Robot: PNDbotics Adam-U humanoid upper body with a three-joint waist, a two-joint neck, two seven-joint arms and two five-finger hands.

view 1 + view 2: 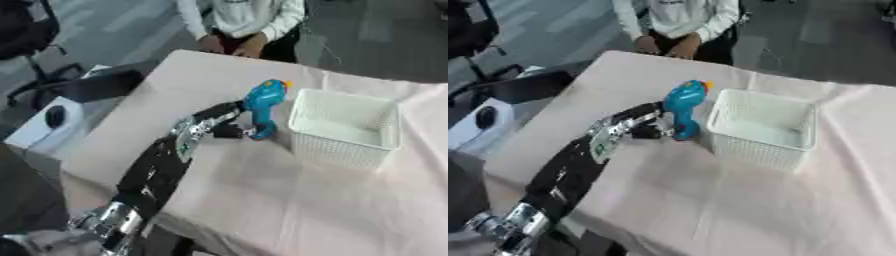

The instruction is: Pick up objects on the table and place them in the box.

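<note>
Reaching in from the left side, the robot's black and silver left hand (229, 125) has its fingers open at the lower stem of a blue plastic toy (264, 105) with a round head and a bit of orange at the top. The toy stands upright on the desk covered with a pale pink cloth (262, 200), just beside the near left wall of the white plastic basket with little holes (343, 127). I cannot tell if the toy touches the basket. Its long side runs up and down, and the round head with the orange bit leans a little toward the basket. The toy looks hard, smooth and light, so I think it will not bend or squash, but it could slip or tip because the top is bigger than the bottom. The thin stem low down seems the best place to hold it, and that is where the hand is. The basket looks empty inside. The right hand does not show at all.
</note>
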